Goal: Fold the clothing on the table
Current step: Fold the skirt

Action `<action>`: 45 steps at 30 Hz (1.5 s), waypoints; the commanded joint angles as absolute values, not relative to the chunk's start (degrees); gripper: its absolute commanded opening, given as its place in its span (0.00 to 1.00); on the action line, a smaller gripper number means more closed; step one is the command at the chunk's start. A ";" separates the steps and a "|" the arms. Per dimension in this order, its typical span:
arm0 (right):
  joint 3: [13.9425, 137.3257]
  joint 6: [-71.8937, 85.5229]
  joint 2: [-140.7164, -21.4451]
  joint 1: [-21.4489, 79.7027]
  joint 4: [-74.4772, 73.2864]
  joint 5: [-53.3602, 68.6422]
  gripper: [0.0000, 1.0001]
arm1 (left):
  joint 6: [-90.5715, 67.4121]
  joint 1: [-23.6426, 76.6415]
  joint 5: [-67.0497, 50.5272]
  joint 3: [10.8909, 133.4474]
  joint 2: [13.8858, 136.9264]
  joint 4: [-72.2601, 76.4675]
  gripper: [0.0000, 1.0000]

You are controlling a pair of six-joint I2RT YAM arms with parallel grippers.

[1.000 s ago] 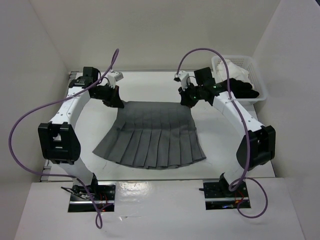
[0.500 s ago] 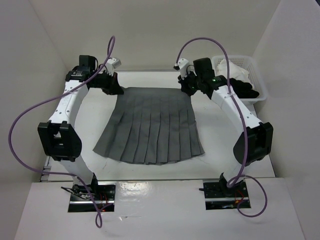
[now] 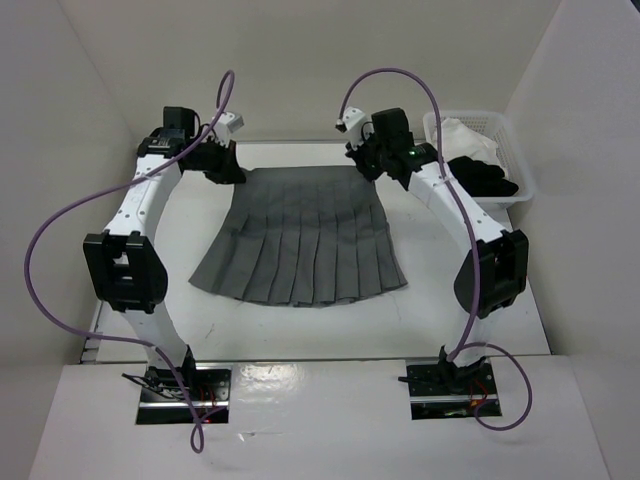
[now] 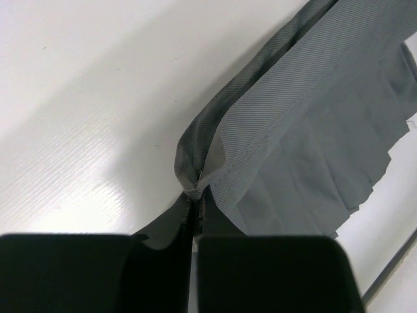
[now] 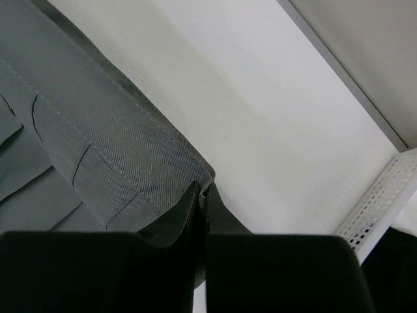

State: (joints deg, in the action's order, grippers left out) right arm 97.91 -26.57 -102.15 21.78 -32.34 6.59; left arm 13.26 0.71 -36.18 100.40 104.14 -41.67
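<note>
The grey pleated skirt [image 3: 300, 240] is held up by its waistband above the white table [image 3: 450, 310], and everything else sits around it. Its wide hem is the nearest part, fanned out towards the arm bases, with a strip of bare tabletop on the near side of the hem.

The left arm [image 3: 125, 265] rises beside the skirt's left side and the right arm [image 3: 490, 265] beside its right. Each trails a purple cable [image 3: 45, 270], and both reach past the pleats to the narrow waistband at the skirt's far edge. There the left gripper [image 4: 195, 199] is clamped on the waistband's left corner — its fingers press together with the cloth bunched into a small pucker at the tips. The right gripper [image 5: 202, 192] is likewise closed on the waistband's right corner, pinching the stitched edge. The band runs fairly straight between the two grips, and in the left wrist view it casts a soft shadow on the table beside it.

Farther off, beyond the skirt's far right corner and apart from it, stands a white plastic basket [image 3: 522, 160]. It holds a white garment [image 3: 465, 135] and, on the nearer side, a black garment [image 3: 488, 180].
</note>
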 commanded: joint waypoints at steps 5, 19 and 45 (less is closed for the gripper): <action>97.66 -29.62 -95.63 22.50 -40.06 8.86 0.00 | 18.97 -1.76 -32.61 95.20 98.01 -43.76 0.00; 89.66 -39.37 -87.63 22.50 -60.28 25.57 0.00 | 31.11 -1.76 -32.52 83.77 90.09 -53.08 0.00; 90.17 -35.07 -98.69 24.35 -26.73 -9.13 0.00 | 19.52 -1.14 -30.85 100.09 105.11 -41.48 0.00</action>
State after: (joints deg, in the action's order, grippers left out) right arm 85.95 -34.15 -96.97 27.20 -32.60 3.27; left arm 22.06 0.10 -36.40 95.31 102.50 -46.17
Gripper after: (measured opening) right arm 0.034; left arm 0.026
